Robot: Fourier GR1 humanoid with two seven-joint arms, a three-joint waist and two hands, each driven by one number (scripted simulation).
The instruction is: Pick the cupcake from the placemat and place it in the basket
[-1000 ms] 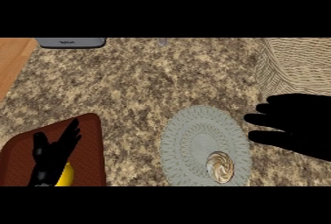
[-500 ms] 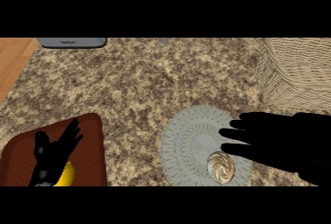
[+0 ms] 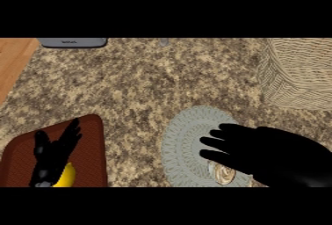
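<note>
Cupcake with a pale swirled top [image 3: 225, 174] sits at the near edge of the round grey-green woven placemat [image 3: 188, 132], just below and partly hidden under the fingers of the black right hand [image 3: 272, 154]. Those fingers [image 3: 217, 143] are straight and spread a little, pointing toward the view's left across the placemat; they lie over the cupcake and none is curled round it, and contact cannot be judged from this angle. Beyond the fingertips the placemat's bare weave shows, lying flat on the speckled brown granite counter [image 3: 142, 83]. Up and to the right of the fingers, well apart from them, stands the light wicker basket [image 3: 298, 72], its wall and rim at the view's right edge. Far to the left of the fingers, the black left hand [image 3: 55, 151] rests open, fingers up, above a reddish-brown rectangular board [image 3: 91, 149]; a yellow object [image 3: 65, 176] shows beside it at the lower edge. A grey flat device [image 3: 73, 42] lies at the counter's far edge, next to a strip of orange wood surface [image 3: 14, 57].
</note>
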